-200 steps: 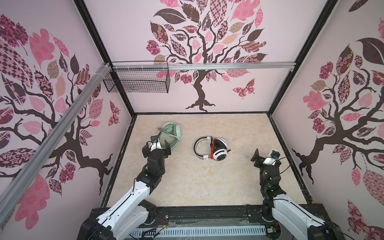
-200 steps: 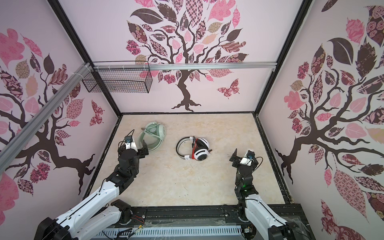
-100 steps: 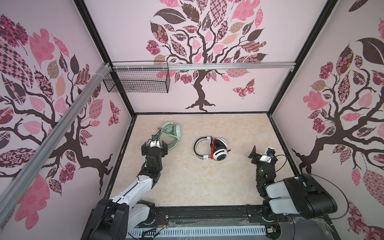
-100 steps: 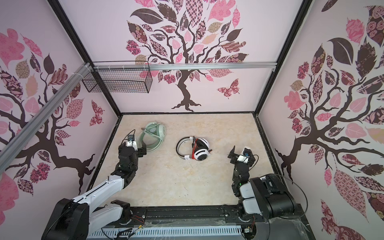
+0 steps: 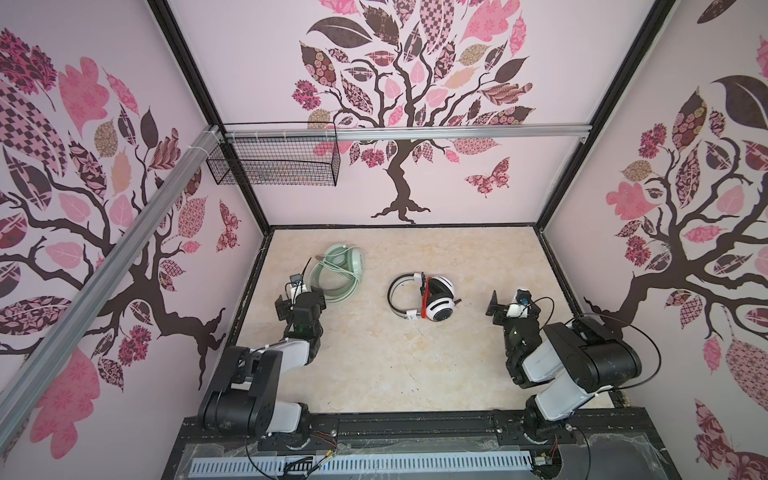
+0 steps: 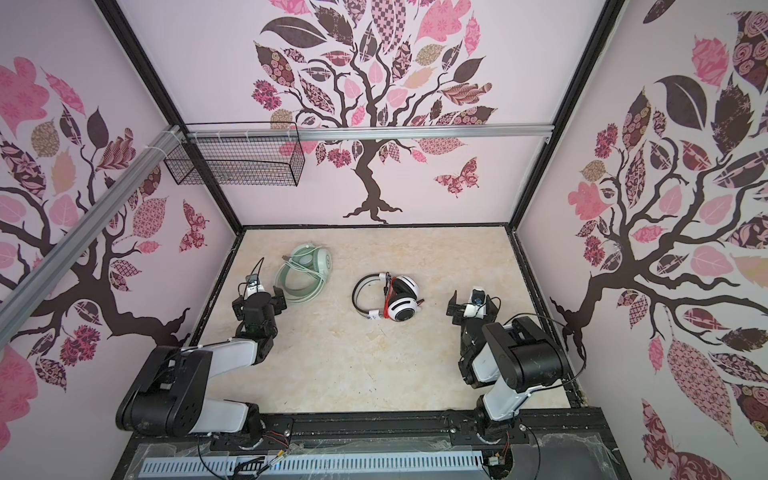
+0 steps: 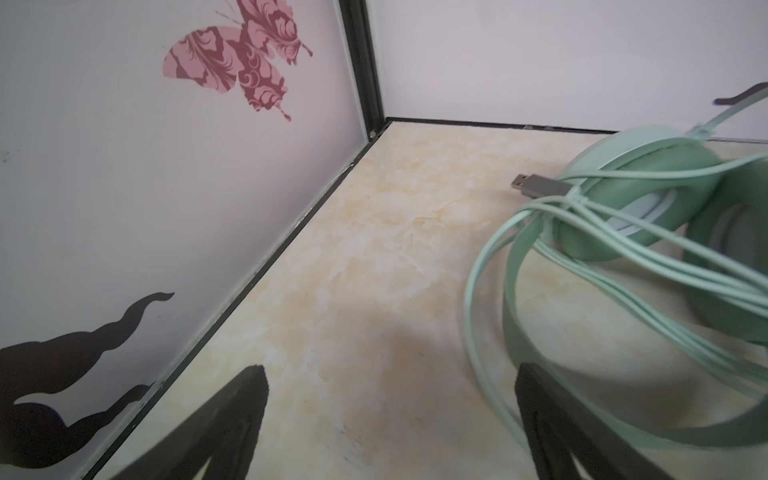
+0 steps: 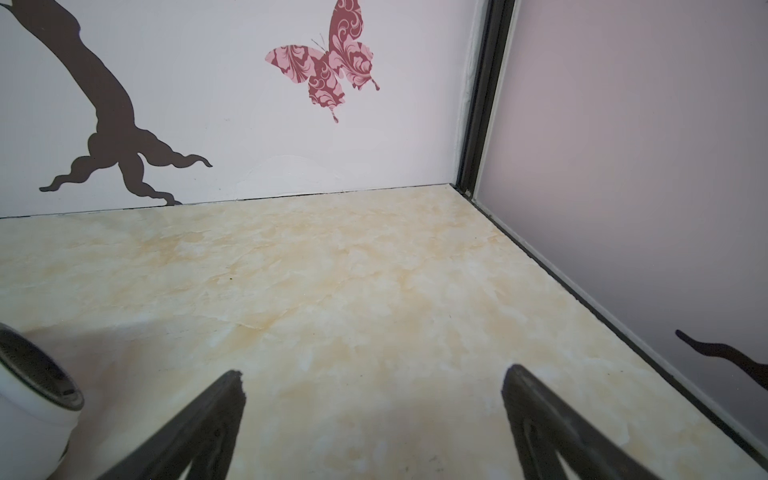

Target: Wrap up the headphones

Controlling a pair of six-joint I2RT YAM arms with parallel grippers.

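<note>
Mint-green headphones (image 5: 338, 272) (image 6: 305, 274) lie at the back left of the marble table, their pale green cable (image 7: 602, 266) looped over them and a grey USB plug (image 7: 536, 185) sticking out. White-and-black headphones (image 5: 432, 299) (image 6: 399, 299) lie mid-table with an orange-red cable (image 5: 424, 297) wound by the earcups; one white earcup (image 8: 29, 399) shows in the right wrist view. My left gripper (image 5: 300, 297) (image 6: 258, 299) (image 7: 390, 370) is open and empty, just in front of the green pair. My right gripper (image 5: 514, 301) (image 6: 473, 303) (image 8: 374, 372) is open and empty, to the right of the white pair.
A black wire basket (image 5: 274, 164) hangs on the back wall at the left, under an aluminium rail (image 5: 457, 132). Patterned walls close in the table on three sides. Both arms sit folded near the black front frame (image 5: 415, 428).
Both arms have folded back toward the front, their elbows risen into view. The grippers moved lower and sideways and stayed open. Neither pair of headphones moved.
</note>
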